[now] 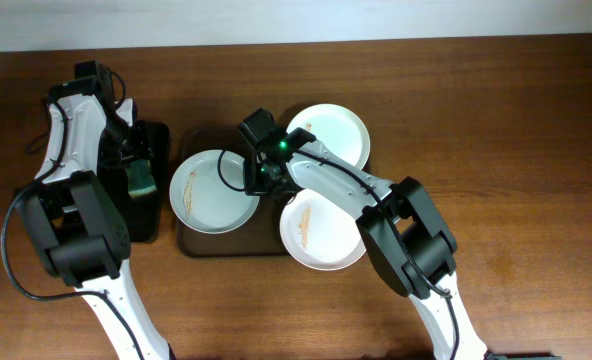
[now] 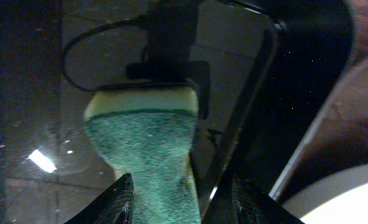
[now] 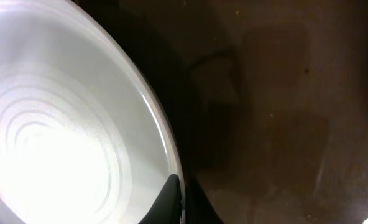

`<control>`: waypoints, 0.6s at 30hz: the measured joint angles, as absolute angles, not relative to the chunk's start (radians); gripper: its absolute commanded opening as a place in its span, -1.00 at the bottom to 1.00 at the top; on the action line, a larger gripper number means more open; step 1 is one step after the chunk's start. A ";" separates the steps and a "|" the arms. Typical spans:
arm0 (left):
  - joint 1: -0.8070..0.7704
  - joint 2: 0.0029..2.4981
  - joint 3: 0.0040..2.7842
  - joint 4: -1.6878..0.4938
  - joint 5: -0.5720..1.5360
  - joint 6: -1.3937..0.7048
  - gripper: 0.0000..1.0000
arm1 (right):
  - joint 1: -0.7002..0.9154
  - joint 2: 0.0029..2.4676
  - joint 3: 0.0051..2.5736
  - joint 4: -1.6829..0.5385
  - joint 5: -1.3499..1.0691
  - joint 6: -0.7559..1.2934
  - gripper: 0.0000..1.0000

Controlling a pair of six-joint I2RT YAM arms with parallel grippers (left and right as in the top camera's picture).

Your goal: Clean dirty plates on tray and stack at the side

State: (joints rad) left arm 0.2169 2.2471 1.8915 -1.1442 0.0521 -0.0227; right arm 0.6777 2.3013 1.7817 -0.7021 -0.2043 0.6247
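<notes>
The dark brown tray (image 1: 231,243) holds three plates. The pale bluish plate (image 1: 208,195) lies at its left, with orange-brown streaks near its left rim. A white plate (image 1: 331,135) lies at the back right. A streaked white plate (image 1: 326,235) overhangs the front right. My right gripper (image 1: 252,176) is shut on the pale plate's right rim; the right wrist view shows its fingers (image 3: 183,200) pinching that rim (image 3: 59,137). My left gripper (image 1: 139,160) is part open at a green sponge (image 1: 141,182) over the black tray. In the left wrist view its fingers (image 2: 183,182) flank the sponge (image 2: 143,137).
The smaller glossy black tray (image 1: 156,225) stands left of the brown tray; its shiny floor shows in the left wrist view (image 2: 22,93). The pale plate's edge (image 2: 349,202) shows there at the lower right. Brown tabletop (image 1: 496,120) lies to the right.
</notes>
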 measured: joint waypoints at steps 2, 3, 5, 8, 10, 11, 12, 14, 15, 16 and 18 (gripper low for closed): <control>0.216 2.247 1.892 -1.146 0.028 -0.034 -0.02 | 0.678 2.301 1.782 -0.707 -0.204 0.624 -0.92; 0.216 2.247 1.892 -1.148 0.017 -0.041 -0.02 | 0.678 2.301 1.782 -0.710 -0.204 0.624 -0.92; 0.217 2.247 1.892 -1.152 0.001 -0.050 -0.02 | 0.678 2.301 1.782 -0.714 -0.204 0.624 -0.92; 0.216 2.251 1.892 -1.155 -0.021 -0.054 -0.10 | 0.678 2.301 1.782 -0.718 -0.202 0.624 -0.92; 0.217 2.264 1.892 -1.153 -0.035 -0.057 -0.28 | 0.678 2.301 1.782 -0.722 -0.201 0.624 -0.92; 0.217 2.271 1.892 -1.153 -0.039 -0.058 -0.36 | 0.678 2.301 1.782 -0.722 -0.201 0.624 -0.92; 0.216 2.282 1.892 -1.151 -0.042 -0.063 -0.49 | 0.678 2.301 1.782 -0.723 -0.201 0.624 -0.92; 0.216 2.304 1.892 -1.147 -0.046 -0.064 -0.66 | 0.678 2.301 1.782 -0.725 -0.200 0.625 -0.92; 0.216 2.310 1.892 -1.144 -0.046 -0.068 -0.79 | 0.678 2.301 1.782 -0.725 -0.200 0.624 -0.92; 0.216 2.313 1.892 -1.142 -0.046 -0.069 -0.96 | 0.678 2.301 1.782 -0.725 -0.200 0.624 -0.92; 0.216 2.317 1.892 -1.137 -0.047 -0.073 -0.97 | 0.678 2.301 1.782 -0.725 -0.200 0.624 -0.92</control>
State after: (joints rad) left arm 0.2165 2.3173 1.8915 -1.1374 -0.0471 -0.0731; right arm 0.6777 2.3013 1.7817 -0.7246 -0.2005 0.6243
